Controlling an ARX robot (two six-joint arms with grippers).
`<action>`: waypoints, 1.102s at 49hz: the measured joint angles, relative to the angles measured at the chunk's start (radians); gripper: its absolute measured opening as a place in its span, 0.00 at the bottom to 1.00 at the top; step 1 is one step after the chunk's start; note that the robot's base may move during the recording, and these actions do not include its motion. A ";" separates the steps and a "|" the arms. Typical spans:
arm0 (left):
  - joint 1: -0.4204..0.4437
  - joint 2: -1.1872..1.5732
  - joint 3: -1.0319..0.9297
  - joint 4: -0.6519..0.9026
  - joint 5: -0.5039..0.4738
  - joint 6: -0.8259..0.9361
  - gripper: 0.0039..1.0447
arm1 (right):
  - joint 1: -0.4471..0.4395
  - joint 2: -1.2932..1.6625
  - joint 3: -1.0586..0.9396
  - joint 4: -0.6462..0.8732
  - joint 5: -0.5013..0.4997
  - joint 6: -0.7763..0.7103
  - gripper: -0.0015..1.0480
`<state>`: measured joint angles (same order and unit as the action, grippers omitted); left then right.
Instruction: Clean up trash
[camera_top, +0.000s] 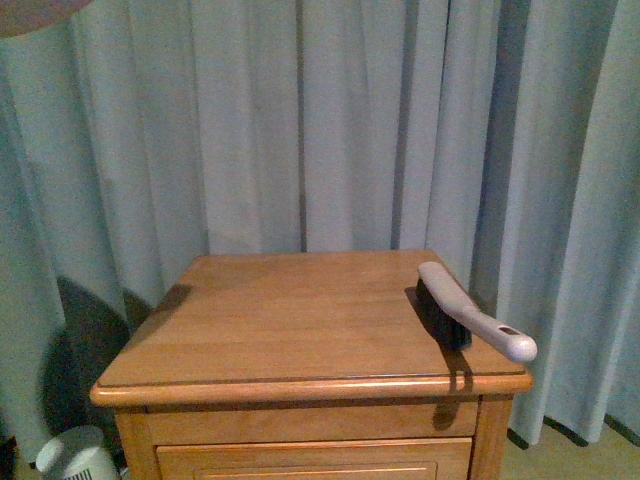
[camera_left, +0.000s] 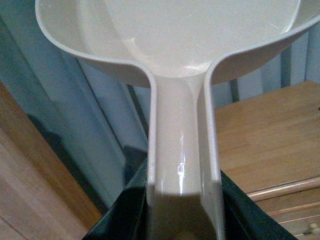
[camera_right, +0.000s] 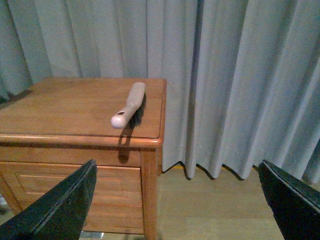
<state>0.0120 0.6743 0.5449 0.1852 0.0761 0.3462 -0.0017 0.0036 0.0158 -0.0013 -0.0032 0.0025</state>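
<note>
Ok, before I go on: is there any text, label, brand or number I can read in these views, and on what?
No readable text in any view.
The brush has a small dark mark near its handle end, too small to tell if it is lettering.
The dustpan, wooden cabinet and curtain show no lettering.

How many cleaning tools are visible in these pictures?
2. A brush lies at the right edge of the wooden table, handle toward the front. A dustpan is held by its handle in the left gripper. Others may be out of view.
</note>
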 joint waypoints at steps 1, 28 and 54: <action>0.009 -0.001 -0.002 0.001 0.005 0.000 0.26 | 0.000 0.000 0.000 0.000 0.000 0.000 0.93; 0.046 -0.033 -0.032 -0.031 0.034 -0.061 0.26 | 0.000 0.000 0.000 0.000 0.000 0.000 0.93; 0.032 -0.033 -0.035 -0.042 0.027 -0.126 0.26 | 0.093 0.301 0.116 -0.109 0.381 0.055 0.93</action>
<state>0.0437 0.6415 0.5095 0.1432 0.1036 0.2203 0.0914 0.3042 0.1322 -0.1101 0.3775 0.0570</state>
